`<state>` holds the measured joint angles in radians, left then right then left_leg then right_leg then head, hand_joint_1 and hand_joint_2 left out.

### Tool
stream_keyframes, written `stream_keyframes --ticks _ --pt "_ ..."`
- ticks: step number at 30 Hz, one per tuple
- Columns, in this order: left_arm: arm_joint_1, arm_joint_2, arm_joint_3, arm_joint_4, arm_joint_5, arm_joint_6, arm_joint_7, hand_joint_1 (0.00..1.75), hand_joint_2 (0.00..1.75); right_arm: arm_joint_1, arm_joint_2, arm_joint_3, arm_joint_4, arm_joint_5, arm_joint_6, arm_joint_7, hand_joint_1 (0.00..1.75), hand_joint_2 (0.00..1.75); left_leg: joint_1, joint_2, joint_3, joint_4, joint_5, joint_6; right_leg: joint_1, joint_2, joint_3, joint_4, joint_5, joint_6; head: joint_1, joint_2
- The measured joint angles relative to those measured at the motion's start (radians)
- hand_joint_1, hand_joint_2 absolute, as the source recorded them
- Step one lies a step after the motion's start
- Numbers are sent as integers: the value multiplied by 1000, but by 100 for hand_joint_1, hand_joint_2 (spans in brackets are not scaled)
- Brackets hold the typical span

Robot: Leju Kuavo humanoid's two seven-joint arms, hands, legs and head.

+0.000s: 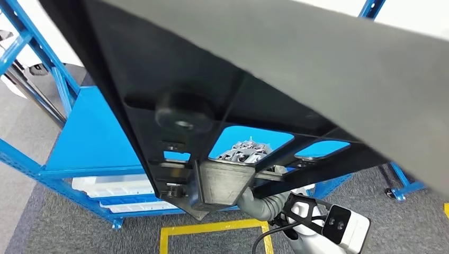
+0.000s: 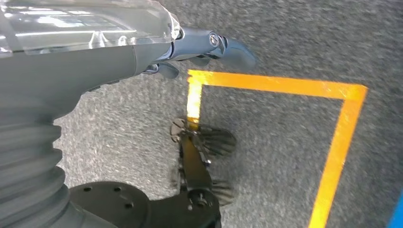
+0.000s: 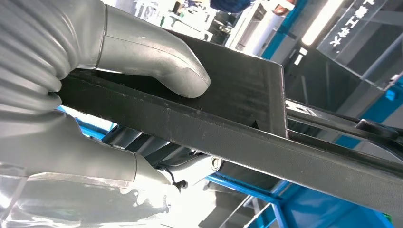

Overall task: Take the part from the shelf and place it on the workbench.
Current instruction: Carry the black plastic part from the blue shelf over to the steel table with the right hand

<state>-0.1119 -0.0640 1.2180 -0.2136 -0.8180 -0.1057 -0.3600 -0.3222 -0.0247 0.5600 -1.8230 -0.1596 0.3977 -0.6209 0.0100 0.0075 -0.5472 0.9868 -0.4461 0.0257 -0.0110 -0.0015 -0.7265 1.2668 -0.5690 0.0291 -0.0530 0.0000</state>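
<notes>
Close against the head camera looms the large black ribbed plastic part (image 1: 174, 84), a flat panel with a round boss and a grey metal bracket on its underside, lifted high and tilted so that it hides most of the scene. It is held by the right hand (image 3: 119, 109): the thick grey thumb (image 3: 157, 57) presses on the panel's broad face while the other fingers (image 3: 142, 173) curl under the opposite side, so the edge of the panel is clamped between them. Beyond the fingers, behind and below the panel, stands the blue steel shelf (image 1: 84, 132) with white trays on its lower level — the part looks clear of it already, so the step in hand seems to be the carry to the workbench, which I cannot see. With one hand on the rim of so wide a panel, the far end will tend to swing; I would keep the clamp firm, turn slowly, and lower the panel enough to see ahead. The left hand (image 2: 199, 50) hangs over grey carpet (image 2: 285, 28) beside yellow floor tape (image 2: 275, 85), fingers open and holding nothing — it could steady the free edge.
</notes>
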Motion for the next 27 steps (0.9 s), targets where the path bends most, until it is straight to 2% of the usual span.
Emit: stream_keyframes --ticks 1,2,3,4,5,6,7,8,9,10,11,12,14,15,16,17,18,19,21,22,23,25,26,27 --pt "0 0 0 0 0 0 0 0 175 1 -5 -1 0 -1 -2 0 175 175 0 0 -17 3 10 -1 -1 0 2 35 -2 1 0 0" --pt "0 0 0 0 -1 0 1 0 175 2 -9 -2 0 -2 -6 -1 175 175 0 0 -33 7 19 -3 -2 0 23 33 17 1 0 0" --pt "0 0 0 0 -2 1 1 0 175 2 -13 -3 0 -5 -12 -2 175 175 0 0 -48 12 27 -5 -2 0 62 -7 43 -1 0 0" --pt "0 0 0 0 -4 1 1 0 175 1 -18 -3 0 -8 -19 -4 175 175 0 0 -61 17 35 -8 -2 0 115 -74 60 -6 0 0" --pt "0 0 0 0 -6 2 1 0 175 0 -22 -3 0 -12 -25 -6 175 175 -1 0 -72 22 42 -12 1 0 170 -152 62 -11 0 0" --pt "0 0 0 0 -7 2 0 0 175 0 -25 -3 0 -15 -29 -8 175 175 -2 -1 -78 25 49 -17 3 0 210 -213 58 -16 0 0" --pt "0 0 0 0 -8 2 0 0 175 -1 -29 -3 -1 -17 -32 -10 175 175 -2 -1 -82 25 56 -23 7 1 233 -252 50 -20 0 0" --pt "0 0 -1 0 -8 2 0 0 175 -1 -33 -4 -1 -19 -34 -11 175 175 -2 -1 -84 23 65 -29 11 1 237 -267 48 -25 0 0" --pt "0 1 -1 0 -8 4 0 0 175 -2 -37 -3 -1 -23 -36 -12 175 175 -1 -2 -86 21 72 -35 9 0 231 -269 58 -31 0 0" --pt "1 2 -1 0 -8 6 -1 0 175 -3 -42 -3 -1 -30 -42 -14 175 175 0 -2 -91 23 68 -41 8 -2 224 -273 68 -38 0 0" --pt "2 3 -1 0 -8 9 -2 0 175 -6 -48 -1 -1 -41 -52 -15 175 175 1 -3 -100 39 47 -45 5 -4 214 -277 80 -46 0 0" --pt "2 4 -1 0 -9 11 -3 0 175 -11 -55 2 0 -55 -65 -18 175 175 1 -4 -113 72 8 -48 3 -6 203 -280 93 -53 0 0" --pt "2 5 -1 0 -10 12 -7 0 175 -19 -73 11 4 -80 -90 -23 175 175 3 -4 -144 189 -92 -54 5 -8 174 -279 116 -60 0 0" --pt "2 5 -1 0 -10 13 -9 0 175 -21 -83 16 7 -88 -99 -26 175 175 4 -4 -153 250 -121 -57 6 -8 158 -277 128 -60 0 0" --pt "2 6 -1 0 -11 13 -10 0 175 -22 -92 21 10 -94 -104 -29 175 175 4 -4 -152 289 -126 -59 7 -9 142 -275 139 -60 0 0" --pt "2 6 -2 0 -12 13 -11 0 175 -23 -101 25 13 -98 -108 -31 175 175 4 -4 -136 298 -110 -59 8 -9 126 -272 150 -58 0 0" --pt "2 7 -2 0 -13 13 -11 0 175 -24 -108 30 15 -102 -110 -33 175 175 4 -4 -103 270 -83 -58 8 -9 111 -269 159 -56 0 0" --pt "1 8 -2 0 -15 13 -11 0 175 -25 -113 33 17 -104 -114 -34 175 175 4 -4 -55 212 -60 -54 8 -9 98 -265 168 -53 0 0" --pt "-2 10 -3 0 -18 13 -12 0 175 -30 -121 37 17 -109 -121 -35 175 175 0 -5 44 71 -59 -44 10 -9 80 -259 185 -45 0 0" --pt "-4 11 -4 0 -18 13 -13 0 175 -34 -125 39 17 -110 -123 -35 175 175 -3 -5 72 23 -68 -38 10 -9 77 -258 193 -39 0 0" --pt "-4 11 -4 0 -18 12 -13 0 175 -38 -128 41 17 -112 -124 -35 175 175 -7 -6 82 0 -74 -33 10 -10 75 -259 201 -33 0 0" --pt "-3 11 -4 0 -19 12 -14 0 175 -44 -135 44 18 -114 -124 -35 175 175 -6 -4 71 -6 -59 -19 7 -9 71 -259 210 -21 0 0" --pt "-3 11 -4 0 -19 12 -14 0 175 -45 -139 45 18 -115 -124 -36 175 175 -4 -2 63 -7 -48 -11 6 -8 64 -246 191 -15 0 0" --pt "-4 11 -4 0 -19 12 -14 0 175 -46 -144 46 18 -116 -125 -36 175 175 -2 0 52 -10 -35 -5 5 -6 52 -214 153 -10 0 0"
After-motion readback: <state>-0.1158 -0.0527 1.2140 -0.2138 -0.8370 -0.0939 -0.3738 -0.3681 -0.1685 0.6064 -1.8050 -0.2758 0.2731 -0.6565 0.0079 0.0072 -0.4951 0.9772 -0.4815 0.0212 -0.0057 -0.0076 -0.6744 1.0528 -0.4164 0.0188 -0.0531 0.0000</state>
